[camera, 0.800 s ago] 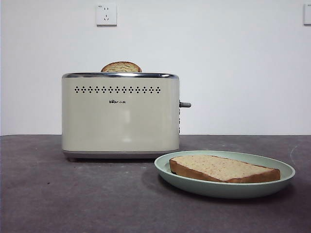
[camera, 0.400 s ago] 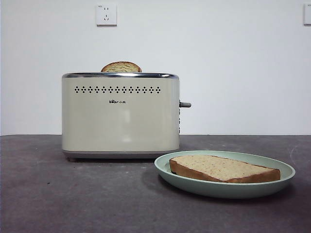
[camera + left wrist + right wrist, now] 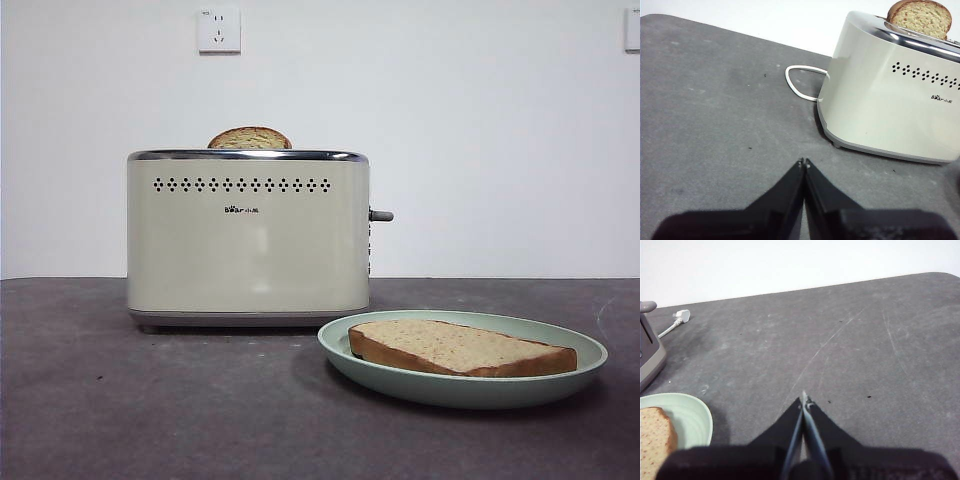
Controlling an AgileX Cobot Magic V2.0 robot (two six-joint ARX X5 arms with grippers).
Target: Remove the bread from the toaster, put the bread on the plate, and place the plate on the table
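Observation:
The bread (image 3: pixel 455 346) lies flat on the mint-green plate (image 3: pixel 345 355), which rests on the dark table (image 3: pixel 150 410) in front of and to the right of the cream toaster (image 3: pixel 247 240). A second slice (image 3: pixel 250 138) shows only its domed top in the toaster slot. My left gripper (image 3: pixel 804 162) is shut and empty, held off to the toaster's (image 3: pixel 890 100) left side. My right gripper (image 3: pixel 804 399) is shut and empty, to the right of the plate (image 3: pixel 692 415) and bread (image 3: pixel 655 440). Neither gripper shows in the front view.
The toaster's white cord (image 3: pixel 800 82) loops on the table behind it, and its plug (image 3: pixel 680 316) lies near the back edge. A wall socket (image 3: pixel 219 30) is on the white wall above the toaster. The toaster's lever (image 3: pixel 380 215) sticks out on its right side.

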